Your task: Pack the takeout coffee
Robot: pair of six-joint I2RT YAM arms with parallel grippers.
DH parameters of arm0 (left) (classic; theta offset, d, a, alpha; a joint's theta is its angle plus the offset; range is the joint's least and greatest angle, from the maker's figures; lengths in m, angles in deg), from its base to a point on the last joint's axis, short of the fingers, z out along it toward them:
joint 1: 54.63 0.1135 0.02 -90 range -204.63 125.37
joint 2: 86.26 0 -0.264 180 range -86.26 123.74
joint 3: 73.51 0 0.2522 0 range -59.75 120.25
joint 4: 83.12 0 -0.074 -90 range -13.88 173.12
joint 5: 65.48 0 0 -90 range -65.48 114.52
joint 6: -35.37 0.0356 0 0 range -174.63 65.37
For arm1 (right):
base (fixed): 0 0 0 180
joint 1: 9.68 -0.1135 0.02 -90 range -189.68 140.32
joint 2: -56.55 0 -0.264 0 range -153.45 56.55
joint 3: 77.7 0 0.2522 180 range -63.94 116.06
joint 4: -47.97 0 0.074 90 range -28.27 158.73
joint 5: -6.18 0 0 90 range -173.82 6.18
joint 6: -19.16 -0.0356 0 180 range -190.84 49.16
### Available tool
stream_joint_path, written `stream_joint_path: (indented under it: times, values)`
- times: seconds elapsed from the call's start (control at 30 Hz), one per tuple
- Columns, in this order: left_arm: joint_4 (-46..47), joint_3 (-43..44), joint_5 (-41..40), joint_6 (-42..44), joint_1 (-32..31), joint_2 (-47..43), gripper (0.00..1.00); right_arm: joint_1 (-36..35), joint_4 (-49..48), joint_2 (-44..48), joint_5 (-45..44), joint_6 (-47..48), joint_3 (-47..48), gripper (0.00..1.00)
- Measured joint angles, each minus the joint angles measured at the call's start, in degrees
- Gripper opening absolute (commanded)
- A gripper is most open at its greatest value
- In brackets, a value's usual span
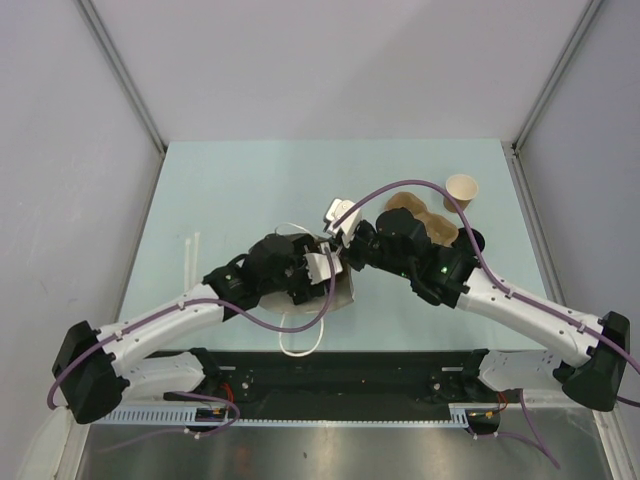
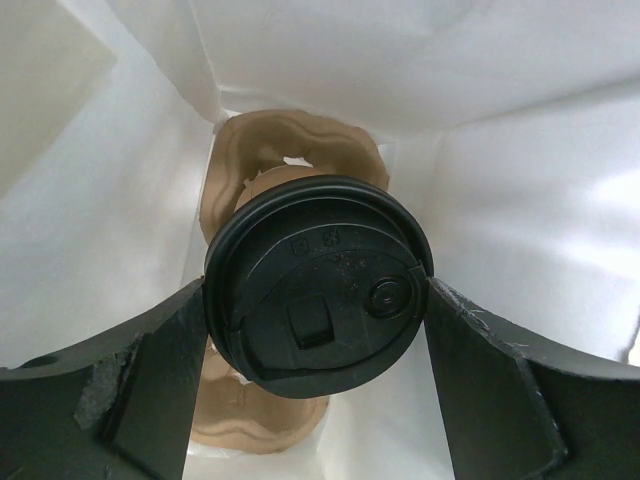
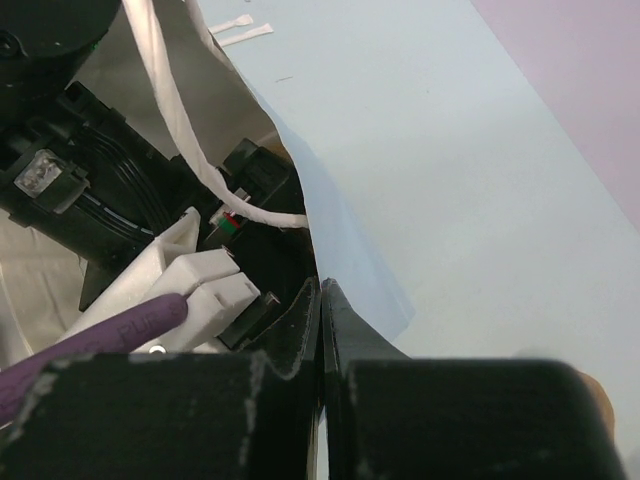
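**Takeout coffee hangs in the left jaws, straight over the carrier in the bag**

Takeout coffee (image 2: pixel 320 300), lid on, sits inside the paper bag (image 3: pixel 355 270). The left gripper (image 2: pixel 318 298) has it by the rim of the black lid, with one finger touching each side and the jaws spread wide around it. The cup's long axis is upright and points down the bag, in line with the left wrist camera, so the lid hides all but a strip of the cup body beneath it.

Directly below lies the moulded-pulp carrier (image 2: pixel 300 150) on the bag's floor. Its brown edge shows both beyond the lid and on the near side of it. I cannot tell which well the cup is over, or whether its base already rests in one.

The right gripper (image 3: pixel 320 300) is closed flat, and it appears to pinch the bag's top edge to hold the mouth open.

As I judge it, the next move belongs to the left arm and runs straight down along the cup's axis. Any sideways drift would catch the bag wall, which is close on both sides.
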Motion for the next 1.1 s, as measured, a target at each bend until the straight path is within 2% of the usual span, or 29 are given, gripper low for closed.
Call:
stream_joint_path:
  times: [0.77,1.1]
  values:
    - [6.49,-0.46,-0.42,0.07,-0.09,6.16,0.09,1.38,-0.74,-0.66,-0.66,-0.83,0.00,0.00]
    - [7.65,0.11,-0.13,0.00,1.20,10.10,0.08,5.60,-1.22,-1.49,5.44,-1.70,0.00,0.00]
